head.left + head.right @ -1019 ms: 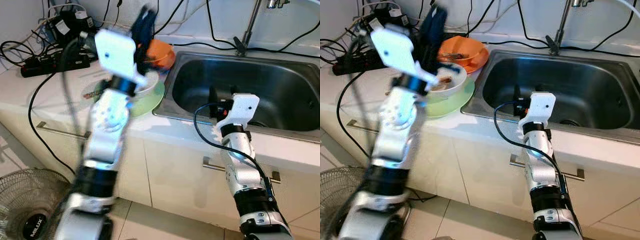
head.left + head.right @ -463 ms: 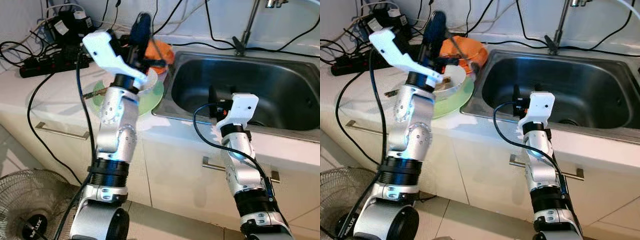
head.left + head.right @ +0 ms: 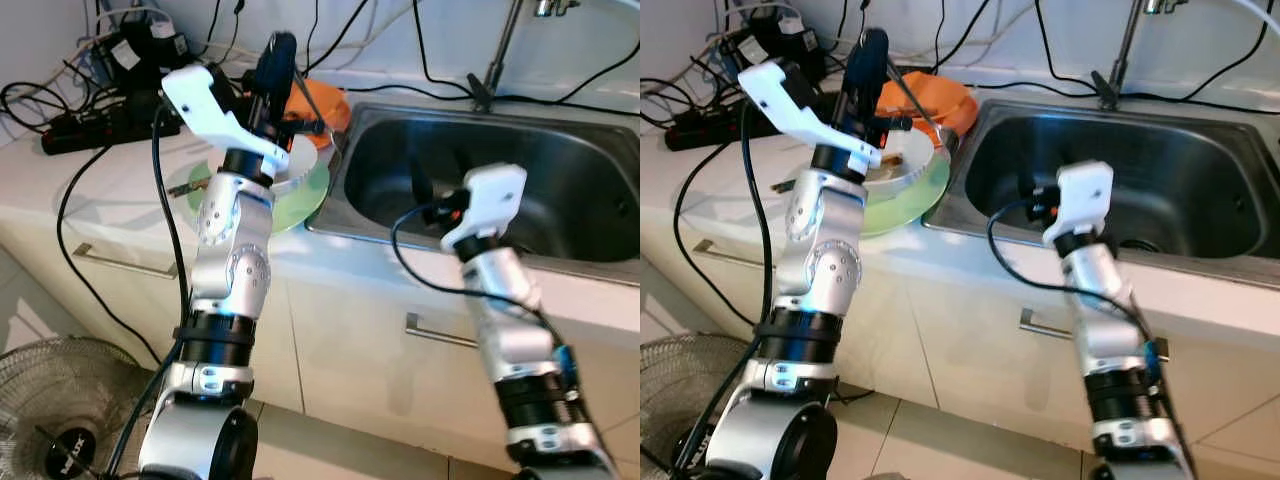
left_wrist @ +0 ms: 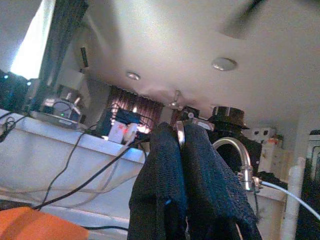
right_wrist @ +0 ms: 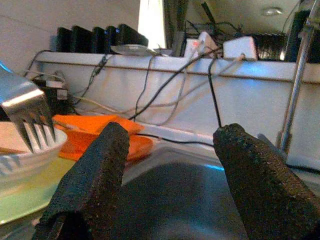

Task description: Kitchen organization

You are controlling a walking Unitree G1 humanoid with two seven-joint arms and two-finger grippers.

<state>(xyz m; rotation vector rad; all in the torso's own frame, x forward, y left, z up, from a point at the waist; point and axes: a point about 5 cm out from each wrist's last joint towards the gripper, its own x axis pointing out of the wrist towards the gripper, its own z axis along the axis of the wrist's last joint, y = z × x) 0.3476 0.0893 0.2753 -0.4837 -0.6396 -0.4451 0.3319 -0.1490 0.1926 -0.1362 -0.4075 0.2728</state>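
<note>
My left gripper [image 3: 277, 52] is raised above the dishes, fingers pointing up, shut on a metal fork [image 3: 946, 136] whose handle slants down to the sink's left rim. The fork's tines [image 5: 25, 114] hang just to the right of the white bowl [image 3: 908, 162], which holds some food scraps. That bowl rests on a green plate [image 3: 292, 206], and an orange bowl [image 3: 326, 106] on an orange plate stands behind it. In the left wrist view the two black fingers [image 4: 165, 185] are pressed together on a strip of metal. My right gripper [image 5: 170, 165] hangs open over the steel sink [image 3: 570, 190], with nothing between its fingers.
A tap [image 3: 495, 60] rises behind the sink. Power strips [image 3: 100, 125] and many black cables lie on the counter's back left. A cable hangs over the counter's front edge. Cabinet handles [image 3: 440, 333] run below it, and a fan [image 3: 55, 415] stands on the floor at the left.
My left arm sank a little and moved sideways with the fork and now holds still. My right arm has risen a little and shifted right over the sink.
</note>
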